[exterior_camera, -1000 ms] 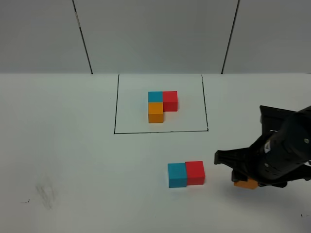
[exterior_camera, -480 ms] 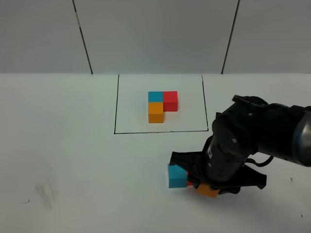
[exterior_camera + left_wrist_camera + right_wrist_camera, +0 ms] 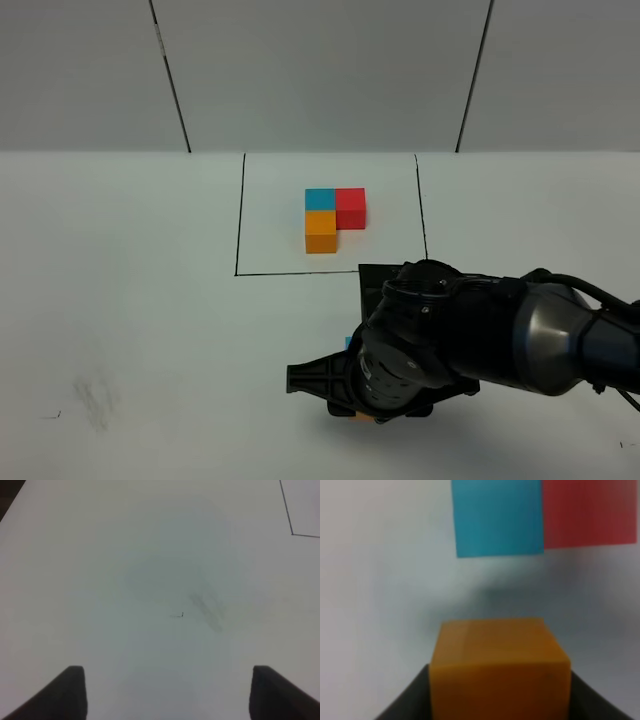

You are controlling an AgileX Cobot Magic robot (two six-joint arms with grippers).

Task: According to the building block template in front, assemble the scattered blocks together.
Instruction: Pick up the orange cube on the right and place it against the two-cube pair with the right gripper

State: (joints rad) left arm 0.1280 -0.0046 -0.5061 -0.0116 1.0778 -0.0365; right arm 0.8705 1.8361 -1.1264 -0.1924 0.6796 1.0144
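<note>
"So where is the orange block (image 3: 500, 670) now?"

"Clamped in the right gripper (image 3: 500, 700), just short of the blue block (image 3: 497, 515), which touches the red block (image 3: 590, 512). A second ago it hung to the right of that pair; the arm has swung it across."

"Meaning?"

"The building block template (image 3: 330, 220) puts orange in front of blue, so I'd say it is nearly lined up for setting down. The left gripper (image 3: 167, 695) stands spread, holding nothing, over the table (image 3: 150, 330)."
</note>
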